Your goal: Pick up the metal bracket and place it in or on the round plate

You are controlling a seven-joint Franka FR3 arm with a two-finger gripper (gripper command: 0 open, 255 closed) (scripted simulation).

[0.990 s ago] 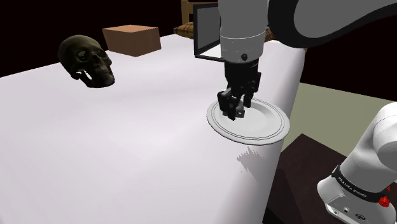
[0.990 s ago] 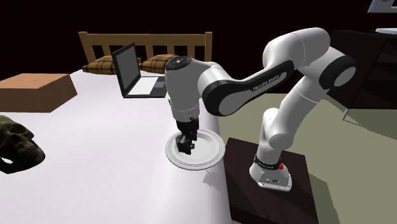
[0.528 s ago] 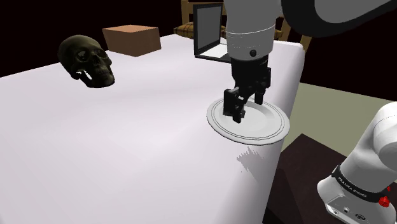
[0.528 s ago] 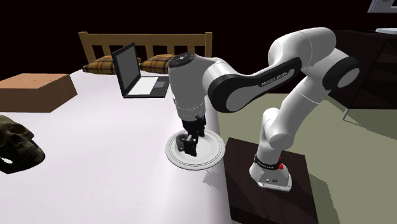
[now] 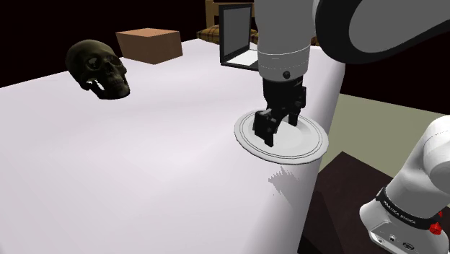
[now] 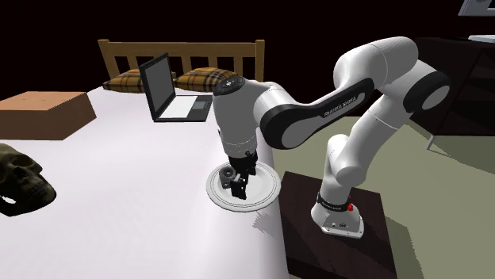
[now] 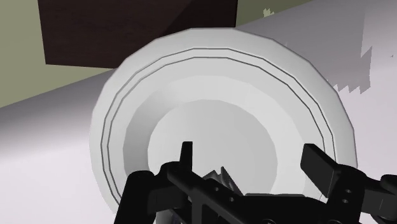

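The black bracket [image 5: 265,130] rests on the round white plate [image 5: 311,146], on the side of it towards the shoulder view's left. My gripper [image 5: 286,115] hangs just above and beside the bracket, open, holding nothing. In the second exterior view the bracket [image 6: 238,185] stands on the plate [image 6: 267,189] right under the gripper [image 6: 247,166]. In the wrist view the plate [image 7: 127,108] spreads out ahead, and the dark bracket [image 7: 191,181] lies low between the spread fingers [image 7: 324,168], apart from them.
The plate sits near the edge of a white-covered bed [image 5: 144,166]. A dark skull [image 5: 99,69], a brown box [image 5: 148,45] and an open laptop [image 5: 236,36] lie farther off. My dark stand [image 6: 337,230] is beside the bed. A wooden headboard [image 6: 182,55] stands at the back.
The fingers opened and let go of the bracket, which stays on the plate. The hand stayed low over the plate and drifted slightly towards the shoulder view's right.
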